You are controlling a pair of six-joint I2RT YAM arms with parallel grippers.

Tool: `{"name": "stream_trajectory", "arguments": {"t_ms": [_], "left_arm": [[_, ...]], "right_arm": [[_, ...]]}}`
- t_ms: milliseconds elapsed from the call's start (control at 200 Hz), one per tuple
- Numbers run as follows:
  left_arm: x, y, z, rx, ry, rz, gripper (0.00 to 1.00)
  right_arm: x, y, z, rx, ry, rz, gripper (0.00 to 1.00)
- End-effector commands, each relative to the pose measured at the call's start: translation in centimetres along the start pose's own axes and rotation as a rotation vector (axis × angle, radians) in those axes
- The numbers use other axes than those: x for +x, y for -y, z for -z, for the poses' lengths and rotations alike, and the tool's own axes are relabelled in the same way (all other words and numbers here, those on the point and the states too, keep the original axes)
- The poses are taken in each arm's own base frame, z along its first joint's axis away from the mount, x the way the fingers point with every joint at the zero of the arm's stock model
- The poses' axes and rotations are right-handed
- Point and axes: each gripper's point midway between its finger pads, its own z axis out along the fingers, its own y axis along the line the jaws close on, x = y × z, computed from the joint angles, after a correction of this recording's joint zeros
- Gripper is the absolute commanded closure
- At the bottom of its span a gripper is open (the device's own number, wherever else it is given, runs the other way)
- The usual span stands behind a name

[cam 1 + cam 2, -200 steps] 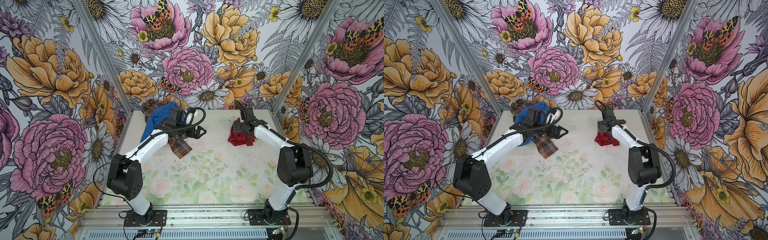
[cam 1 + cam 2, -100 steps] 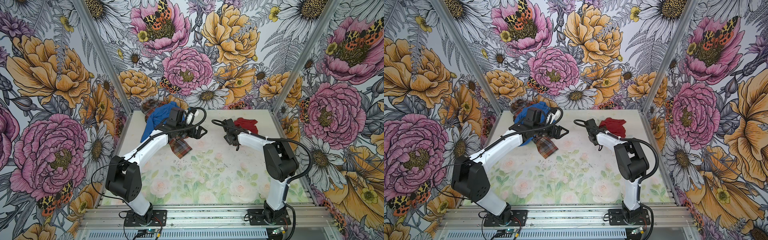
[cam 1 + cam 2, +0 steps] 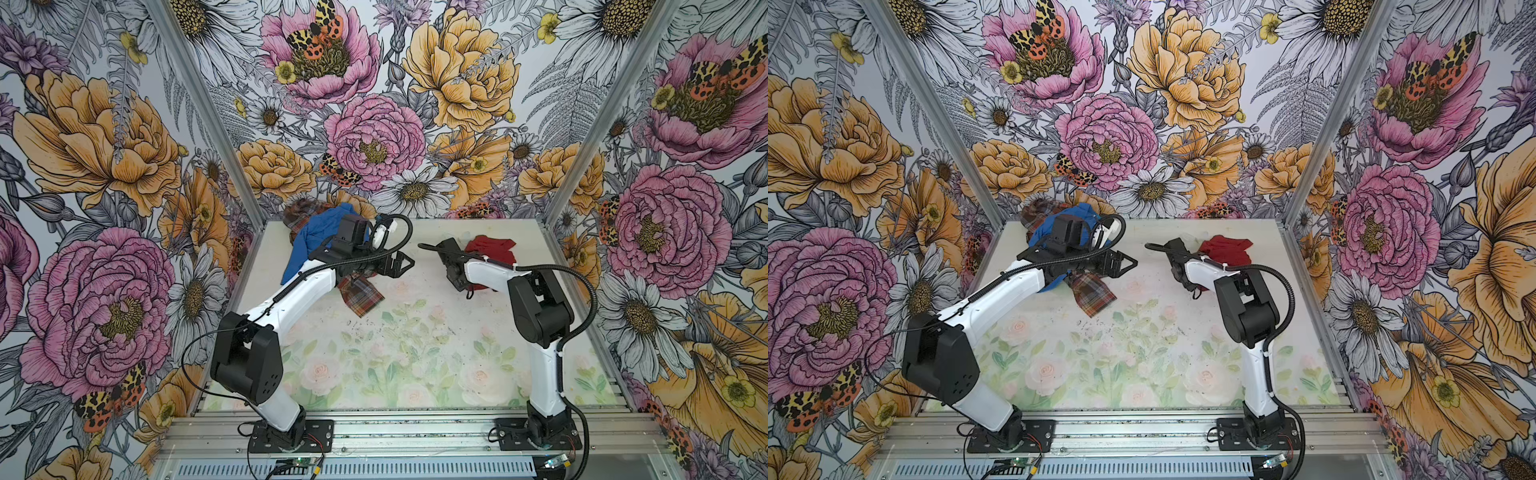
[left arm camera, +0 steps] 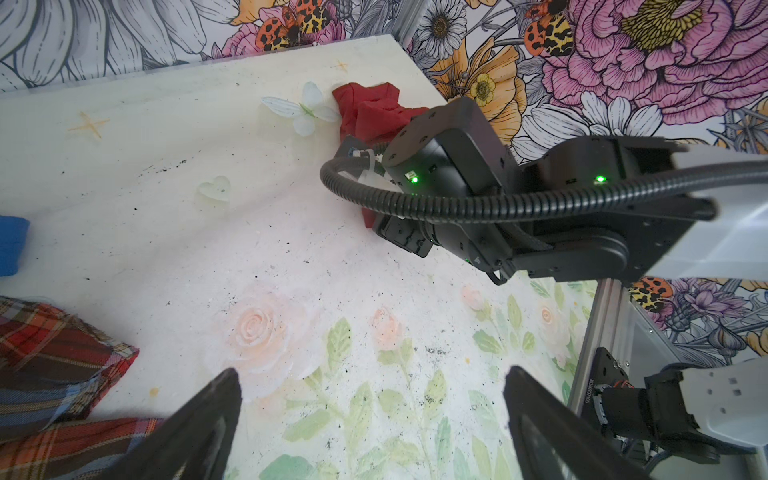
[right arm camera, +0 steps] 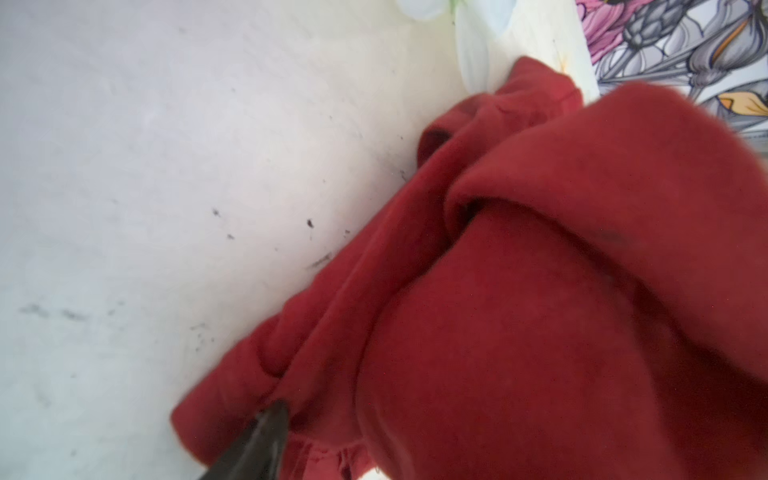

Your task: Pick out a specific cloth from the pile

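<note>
The red cloth (image 3: 490,248) (image 3: 1225,248) lies crumpled on the table near the back right corner, apart from the pile. My right gripper (image 3: 461,282) is low at the cloth's near left edge. In the right wrist view the cloth (image 5: 540,311) fills the space before the jaws. One finger (image 5: 262,440) presses its edge and the other is hidden under fabric. The pile sits at the back left: a blue cloth (image 3: 320,232) over a plaid cloth (image 3: 359,295). My left gripper (image 3: 405,264) (image 4: 370,399) hovers open and empty just right of the pile.
Floral walls close the table on three sides, with metal posts (image 3: 569,174) at the back corners. A flat white butterfly (image 4: 305,108) and a pale heart (image 4: 214,193) mark the table's surface near the red cloth. The arm bases stand on the front rail (image 3: 415,428).
The right arm has folded round, and its wrist has swung left and down beside the red cloth. The cloth still lies crumpled at the back right. The left arm has stayed still.
</note>
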Motion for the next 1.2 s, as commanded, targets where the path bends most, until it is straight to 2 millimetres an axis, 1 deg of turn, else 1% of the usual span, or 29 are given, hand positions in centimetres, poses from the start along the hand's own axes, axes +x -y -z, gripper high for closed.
{"name": "stream_trajectory", "arguments": {"t_ms": [0, 85, 160, 225, 295, 365, 385, 495, 540, 631, 676, 786, 881, 946, 1006, 1086, 1196], "left_arm": [[-1.5, 1.1, 1.1, 0.007, 0.041, -0.052, 0.01], [-1.5, 1.0, 1.1, 0.005, 0.042, -0.051, 0.01], [-1.5, 0.8, 1.0, 0.003, 0.04, -0.048, 0.01], [-1.4, 0.6, 0.9, -0.001, 0.037, -0.045, 0.01], [-1.4, 0.6, 0.9, -0.002, 0.036, -0.045, 0.01], [-1.3, 0.4, 0.8, -0.005, 0.034, -0.043, 0.01], [-1.3, 0.4, 0.8, -0.005, 0.034, -0.042, 0.01], [-1.2, 0.4, 0.7, -0.005, 0.032, -0.043, 0.01], [-1.2, 0.4, 0.7, -0.008, 0.03, -0.043, 0.01], [-1.2, 0.5, 0.6, -0.006, 0.03, -0.045, 0.01], [-1.2, 0.5, 0.6, -0.006, 0.029, -0.044, 0.01], [-1.1, 0.5, 0.6, -0.01, 0.027, -0.046, 0.01], [-1.1, 0.6, 0.8, -0.017, 0.027, -0.054, 0.01], [-1.1, 0.6, 0.8, -0.017, 0.027, -0.056, 0.01], [-1.1, 0.7, 0.8, -0.015, 0.026, -0.055, 0.01], [-1.2, 0.8, 0.8, -0.008, 0.027, -0.052, 0.01], [-1.2, 1.0, 0.7, 0.002, 0.027, -0.049, 0.01]], "right_arm": [[1.3, -0.7, -2.2, -0.124, -0.069, -0.07, 0.63], [0.9, -0.6, -2.2, -0.269, -0.051, -0.191, 0.82], [0.4, -0.1, -1.6, -0.369, -0.026, -0.281, 1.0], [-0.1, 0.5, -0.8, -0.432, -0.007, -0.343, 1.0], [-0.7, 0.9, 0.8, -0.513, 0.021, -0.39, 1.0], [-1.6, 0.5, 3.1, -0.671, 0.042, -0.444, 1.0], [-1.7, 0.3, 3.4, -0.706, 0.038, -0.458, 1.0], [-3.2, 0.6, 7.0, -0.936, 0.05, -0.569, 1.0], [-3.7, 1.2, 8.2, -0.988, 0.063, -0.611, 1.0], [-4.8, 3.2, 10.3, -1.056, 0.108, -0.689, 1.0], [-5.2, 4.5, 10.7, -1.072, 0.123, -0.736, 1.0], [-5.8, 8.1, 10.2, -1.11, 0.142, -0.861, 1.0], [-6.1, 11.0, 9.1, -1.158, 0.164, -0.942, 1.0], [-5.6, 13.2, 7.5, -1.135, 0.169, -1.0, 1.0], [-4.8, 14.6, 5.5, -1.111, 0.154, -1.05, 1.0], [-3.6, 15.3, 2.6, -1.076, 0.119, -1.092, 1.0], [-2.3, 15.1, -1.4, -1.037, 0.066, -1.119, 1.0]]}}
